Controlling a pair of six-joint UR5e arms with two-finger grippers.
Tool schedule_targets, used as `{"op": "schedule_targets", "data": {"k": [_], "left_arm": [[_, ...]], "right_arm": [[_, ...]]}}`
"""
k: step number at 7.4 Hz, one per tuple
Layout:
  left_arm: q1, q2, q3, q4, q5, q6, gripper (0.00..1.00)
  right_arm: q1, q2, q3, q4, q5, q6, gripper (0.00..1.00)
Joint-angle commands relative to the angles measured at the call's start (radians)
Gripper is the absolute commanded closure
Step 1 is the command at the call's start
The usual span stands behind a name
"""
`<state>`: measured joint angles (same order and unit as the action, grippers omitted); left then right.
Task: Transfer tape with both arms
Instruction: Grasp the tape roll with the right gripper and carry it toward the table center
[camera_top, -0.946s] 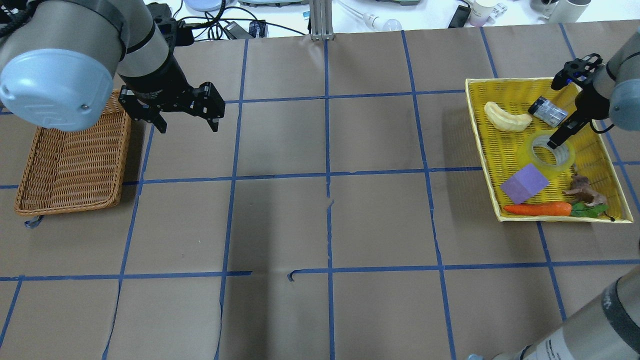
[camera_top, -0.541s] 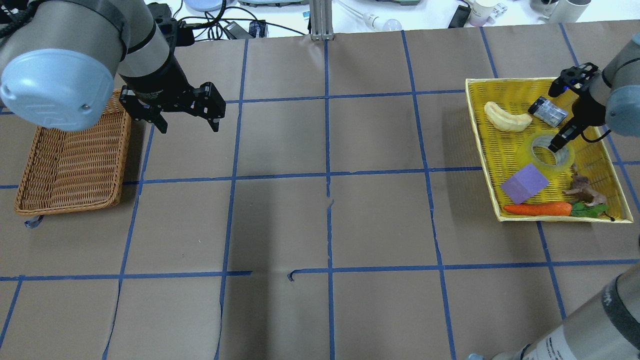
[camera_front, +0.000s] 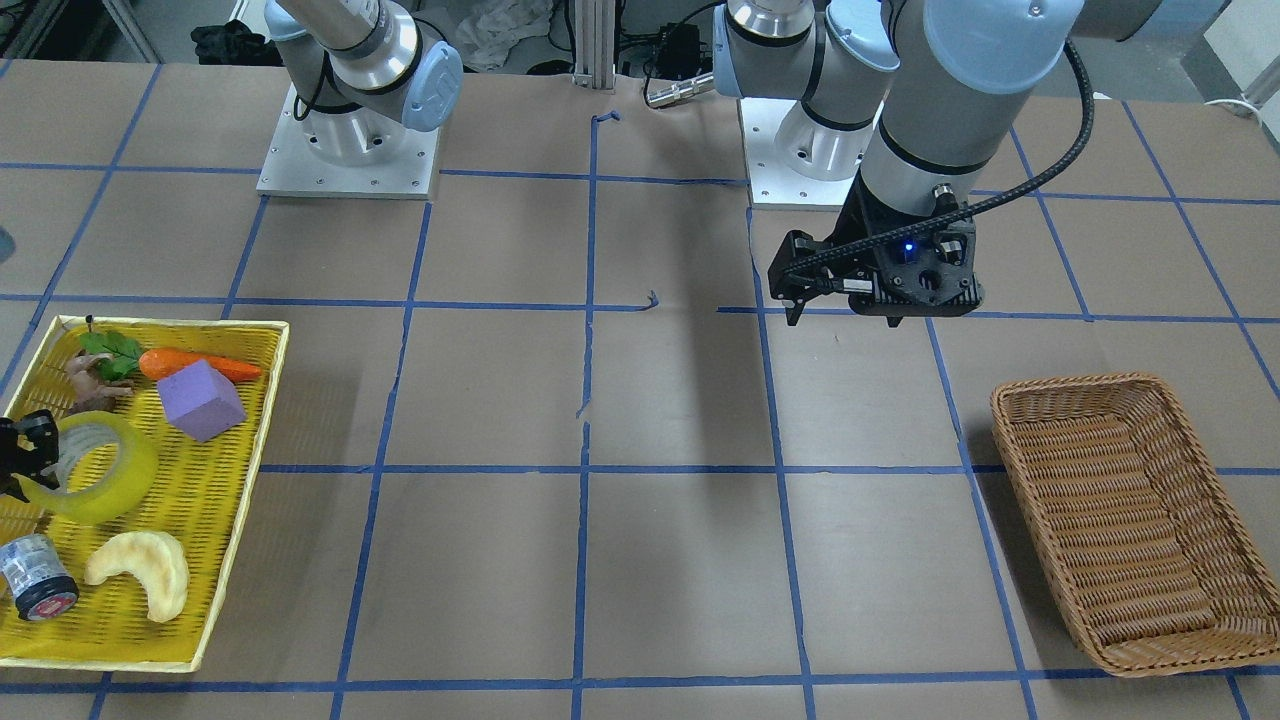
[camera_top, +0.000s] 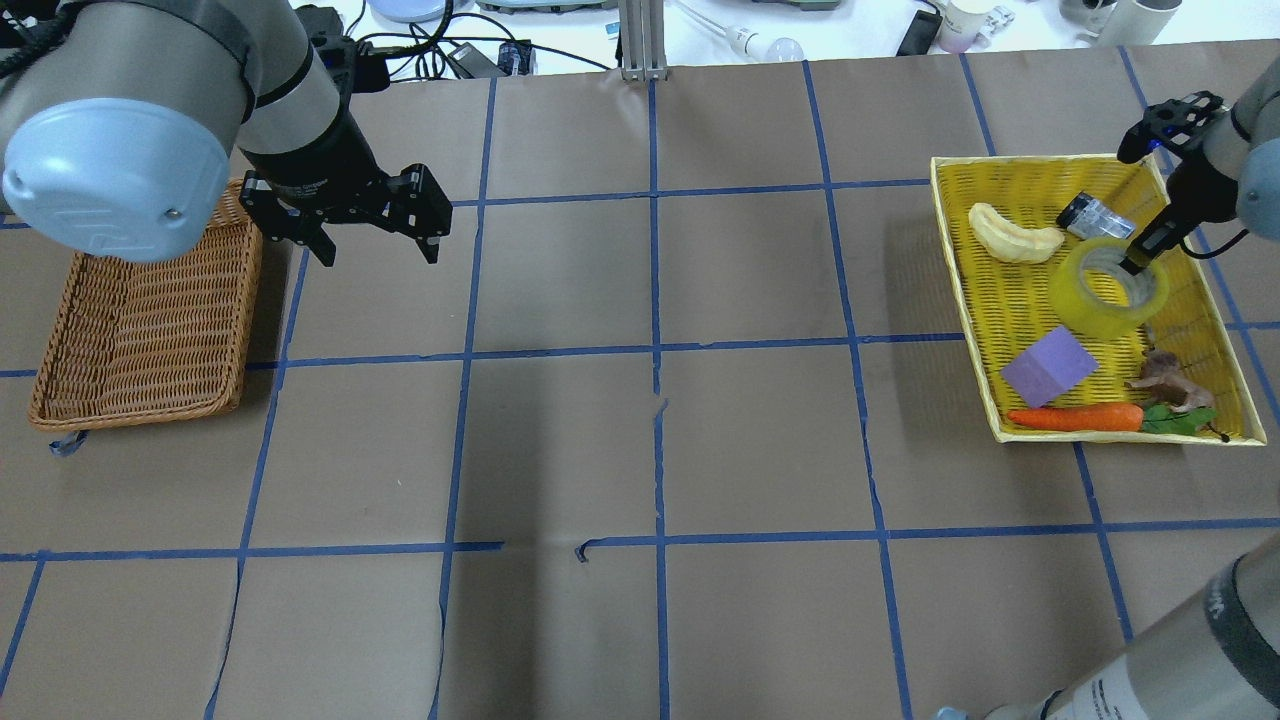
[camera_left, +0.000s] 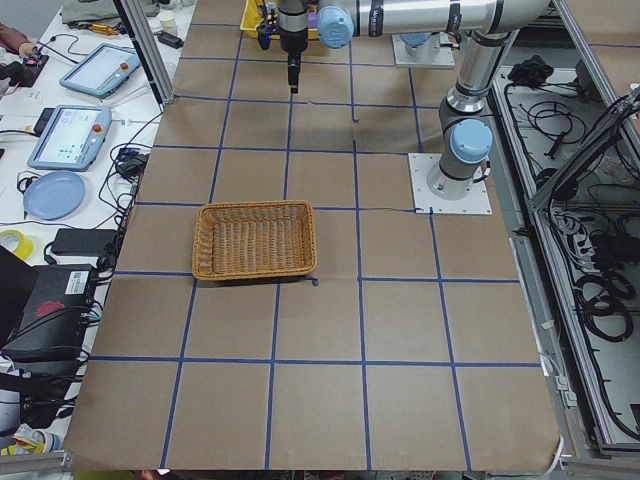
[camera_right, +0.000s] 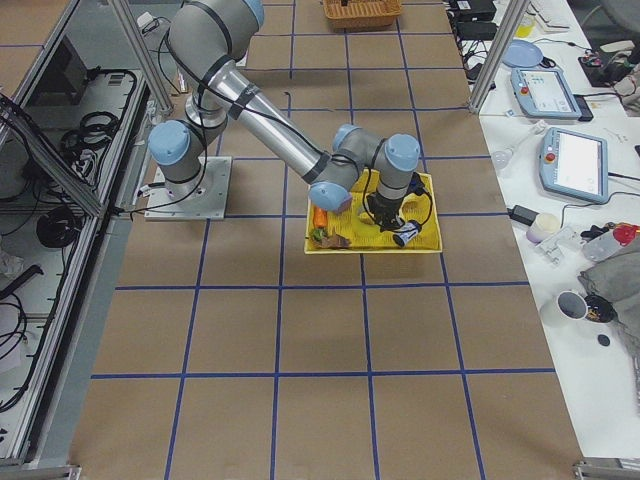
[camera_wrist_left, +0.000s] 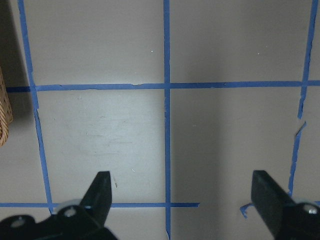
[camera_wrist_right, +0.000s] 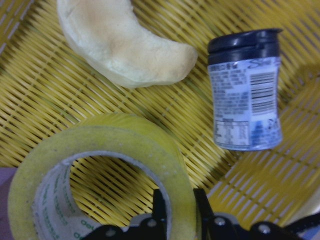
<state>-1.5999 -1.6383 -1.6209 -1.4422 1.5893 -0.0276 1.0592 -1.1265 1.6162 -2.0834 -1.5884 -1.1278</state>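
Pinching the tape (camera_top: 1108, 287) wall, right end effector (camera_top: 1135, 266) narrow; left end effector (camera_top: 375, 255) wide, seemingly touching nothing.

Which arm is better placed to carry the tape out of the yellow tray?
Right. The right gripper is shut on the tape over the yellow tray; the left gripper hangs open beside the wicker basket, far away.

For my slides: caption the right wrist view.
Right gripper pinches the wall of the tape over a yellow tray, beside a peeled banana and a small bottle.
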Motion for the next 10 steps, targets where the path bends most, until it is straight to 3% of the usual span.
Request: {"op": "schedule_targets", "data": {"k": [1, 2, 3, 4, 6, 10], "left_arm": [[0.000, 0.000, -0.001, 0.000, 0.000, 0.000, 0.00], [0.000, 0.000, 0.001, 0.000, 0.000, -0.001, 0.00], [0.000, 0.000, 0.001, 0.000, 0.000, 0.000, 0.00], [0.002, 0.000, 0.001, 0.000, 0.000, 0.000, 0.00], [0.008, 0.000, -0.001, 0.000, 0.001, 0.006, 0.00], [0.014, 0.000, -0.001, 0.000, 0.008, 0.008, 0.00]], "right_arm": [[0.046, -0.009, -0.116, 0.091, 0.016, 0.073, 1.00], [0.132, -0.009, -0.157, 0.118, 0.001, 0.150, 1.00], [0.196, -0.010, -0.200, 0.220, -0.004, 0.272, 1.00], [0.278, -0.024, -0.209, 0.282, -0.002, 0.487, 1.00], [0.442, -0.012, -0.211, 0.278, 0.007, 0.784, 1.00], [0.646, 0.218, -0.338, 0.139, 0.018, 1.107, 1.00]]}}
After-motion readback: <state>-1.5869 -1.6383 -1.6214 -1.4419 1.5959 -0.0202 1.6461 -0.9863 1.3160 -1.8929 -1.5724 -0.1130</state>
